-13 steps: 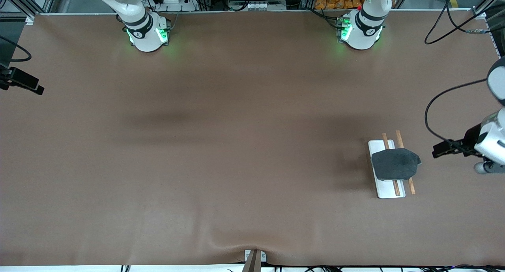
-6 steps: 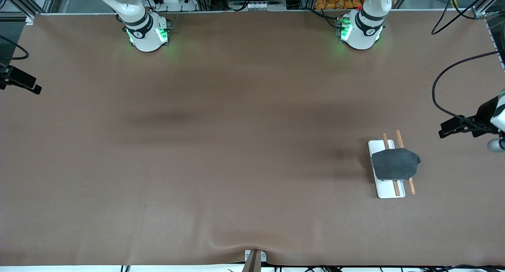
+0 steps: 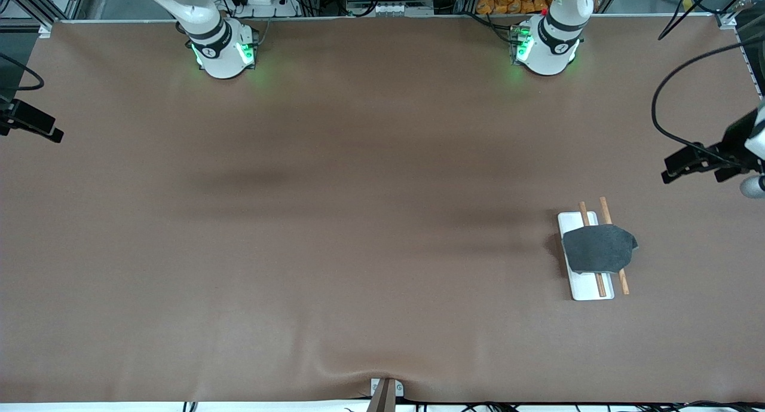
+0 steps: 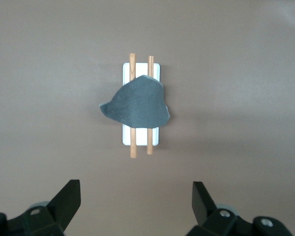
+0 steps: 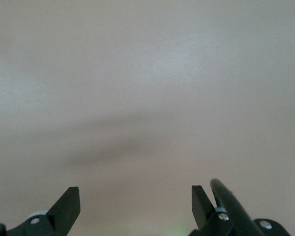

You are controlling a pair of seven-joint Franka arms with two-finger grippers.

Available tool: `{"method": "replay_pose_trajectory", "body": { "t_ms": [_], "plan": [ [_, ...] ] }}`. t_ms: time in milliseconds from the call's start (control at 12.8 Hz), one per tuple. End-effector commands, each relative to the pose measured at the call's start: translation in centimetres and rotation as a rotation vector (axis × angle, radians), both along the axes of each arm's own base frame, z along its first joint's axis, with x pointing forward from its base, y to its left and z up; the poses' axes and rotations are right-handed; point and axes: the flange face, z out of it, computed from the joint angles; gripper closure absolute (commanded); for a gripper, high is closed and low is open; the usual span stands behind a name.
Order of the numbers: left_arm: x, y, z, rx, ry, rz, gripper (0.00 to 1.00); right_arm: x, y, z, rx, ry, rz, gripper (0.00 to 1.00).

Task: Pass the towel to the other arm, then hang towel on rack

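Note:
The dark grey towel [image 3: 599,249] lies draped over the two brown rods of the rack [image 3: 588,289], which stands toward the left arm's end of the table. Rod ends and the white base show at both ends of the towel. In the left wrist view the towel [image 4: 137,103] covers the middle of the rack [image 4: 141,136]. My left gripper [image 4: 136,199] is open and empty, high up and apart from the rack. The left arm's hand [image 3: 738,152] shows at the edge of the front view. My right gripper [image 5: 135,199] is open and empty over bare table.
The brown table cover [image 3: 358,220] has a small ridge at its near edge [image 3: 385,377]. A black cable [image 3: 657,113] loops from the left arm's hand. A black part of the right arm [image 3: 33,125] shows at the edge of the front view.
The left arm's hand has drawn away from the rack, nearer to the front camera. The towel stays on the rods. The right arm has hardly moved.

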Motion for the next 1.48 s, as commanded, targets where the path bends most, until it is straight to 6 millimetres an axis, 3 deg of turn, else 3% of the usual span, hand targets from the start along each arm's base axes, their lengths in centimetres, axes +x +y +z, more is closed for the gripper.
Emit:
{"method": "replay_pose_trajectory", "body": {
  "t_ms": [0, 623, 857, 1403],
  "plan": [
    [-1.7, -2.3, 1.0, -0.01, 0.014, 0.017, 0.0, -0.4, 0.1, 0.6, 0.003, -0.001, -0.01, 0.0],
    [-4.3, -4.0, 2.3, 0.006, 0.097, 0.048, 0.0, -0.4, -0.2, 1.0, 0.003, -0.009, -0.017, 0.0],
    [-5.3, -3.8, 3.3, 0.011, 0.101, 0.036, 0.0, -0.4, -0.1, 1.0, 0.003, -0.009, -0.015, 0.0],
    [-5.3, -2.7, 4.4, 0.048, 0.077, 0.044, 0.0, -0.4, -0.1, 1.0, 0.003, -0.009, -0.015, 0.0]
  ]
}}
